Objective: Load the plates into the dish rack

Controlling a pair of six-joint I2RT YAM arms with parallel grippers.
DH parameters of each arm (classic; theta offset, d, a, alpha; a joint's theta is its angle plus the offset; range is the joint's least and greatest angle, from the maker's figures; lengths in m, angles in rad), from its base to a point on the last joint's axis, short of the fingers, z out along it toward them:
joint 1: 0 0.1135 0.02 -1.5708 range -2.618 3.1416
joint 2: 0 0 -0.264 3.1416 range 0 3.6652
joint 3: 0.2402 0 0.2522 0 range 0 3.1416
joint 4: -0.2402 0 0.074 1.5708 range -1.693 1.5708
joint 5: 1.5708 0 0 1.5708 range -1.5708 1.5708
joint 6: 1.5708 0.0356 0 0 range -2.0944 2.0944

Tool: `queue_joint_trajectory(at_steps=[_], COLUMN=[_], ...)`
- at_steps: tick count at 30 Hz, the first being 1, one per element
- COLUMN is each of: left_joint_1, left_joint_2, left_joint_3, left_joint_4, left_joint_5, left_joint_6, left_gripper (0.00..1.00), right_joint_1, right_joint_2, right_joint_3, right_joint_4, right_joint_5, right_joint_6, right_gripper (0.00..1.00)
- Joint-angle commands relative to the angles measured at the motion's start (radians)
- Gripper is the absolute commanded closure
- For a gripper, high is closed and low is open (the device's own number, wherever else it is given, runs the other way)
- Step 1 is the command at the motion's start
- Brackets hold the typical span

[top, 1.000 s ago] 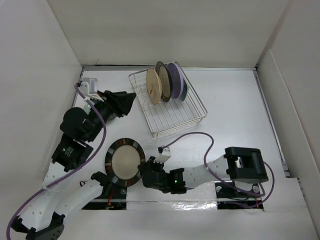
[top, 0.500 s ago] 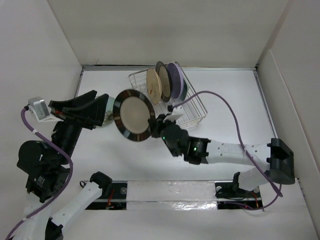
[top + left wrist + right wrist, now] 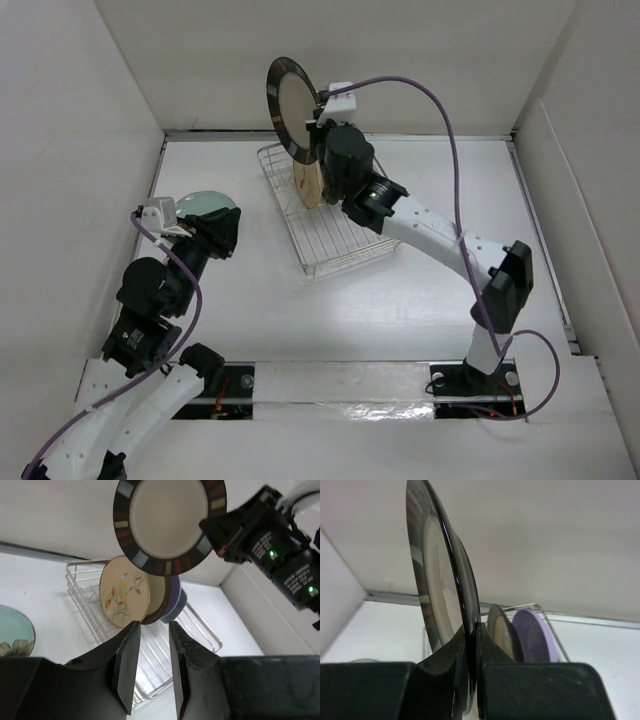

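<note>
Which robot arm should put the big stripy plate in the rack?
Right. The right gripper grips the brown-rimmed plate upright, above the dish rack. The left gripper is empty, off to the side.

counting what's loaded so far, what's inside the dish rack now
Four plates stand in the dish rack: the tan floral plate, a brown plate behind it, then the lavender plate, and a teal plate behind that.
</note>
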Motion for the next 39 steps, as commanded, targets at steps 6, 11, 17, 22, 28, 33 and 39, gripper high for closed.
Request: queue_joint_trajectory(at_steps=[6,11,17,22,28,33,39], left_joint_1=[-0.006,-0.006,-0.006,-0.006,-0.006,-0.006,-0.006], left_joint_2=[-0.002,0.007,0.017,0.023,0.030,0.036,0.036], left_joint_3=[-0.062,-0.065,-0.068,-0.068,-0.068,-0.067,-0.065], left_joint_4=[0.083,0.084,0.084,0.083,0.084,0.083,0.084], left_joint_5=[-0.054,-0.055,-0.049,-0.041,-0.035,-0.031,-0.028], left_joint_6=[0.050,0.053,0.053,0.053,0.053,0.051,0.051], left_gripper=[0.69,0.67,0.66,0.66,0.66,0.66,0.66], right_joint_1=[-0.026,-0.046,-0.066,-0.075,-0.075,-0.055,-0.043], right_joint_2=[0.159,0.211,0.230,0.225,0.199,0.210,0.225], right_joint_3=[0.236,0.253,0.199,0.192,0.175,0.140,0.114], right_joint_4=[0.044,0.031,0.036,0.050,0.080,0.111,0.119], right_joint_5=[-0.028,-0.039,-0.062,-0.049,0.015,0.105,0.152], right_joint_6=[-0.225,-0.216,-0.162,-0.165,-0.207,-0.211,-0.162], right_gripper=[1.00,1.00,1.00,1.00,1.00,1.00,1.00])
